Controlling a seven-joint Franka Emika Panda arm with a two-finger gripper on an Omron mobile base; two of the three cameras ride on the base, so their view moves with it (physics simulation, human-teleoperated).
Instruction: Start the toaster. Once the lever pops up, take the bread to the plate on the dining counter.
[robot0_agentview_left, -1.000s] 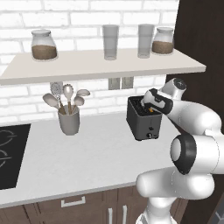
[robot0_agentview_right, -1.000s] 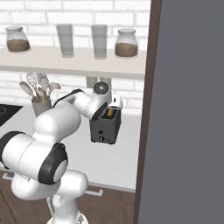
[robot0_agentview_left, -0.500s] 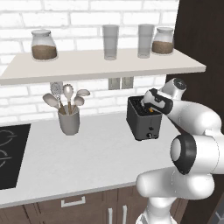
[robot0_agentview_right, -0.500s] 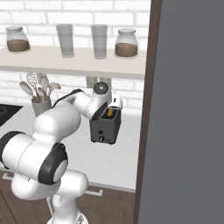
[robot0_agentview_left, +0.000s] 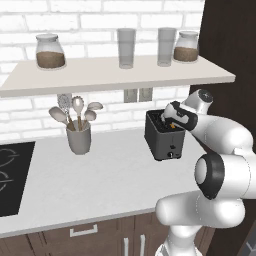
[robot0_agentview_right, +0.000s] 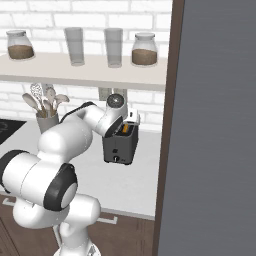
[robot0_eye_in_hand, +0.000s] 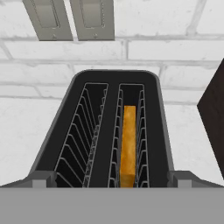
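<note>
While the arm holds exactly as it did a second ago, the gripper (robot0_agentview_left: 167, 118) hangs wide open and empty over the toaster (robot0_agentview_left: 162, 139); the bread (robot0_eye_in_hand: 127, 146) stands in its right slot, awaiting lifting.

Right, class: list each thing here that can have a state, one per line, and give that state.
Toaster: upright on the worktop, left slot empty, right slot loaded.
Bread: standing on edge, sunk in the right slot.
Tool: open, just above the toaster, holding nothing.
Two jars: lidded, part full of brown stuff.
Two glasses: upright, empty.
Cup: upright, holding utensils.
</note>
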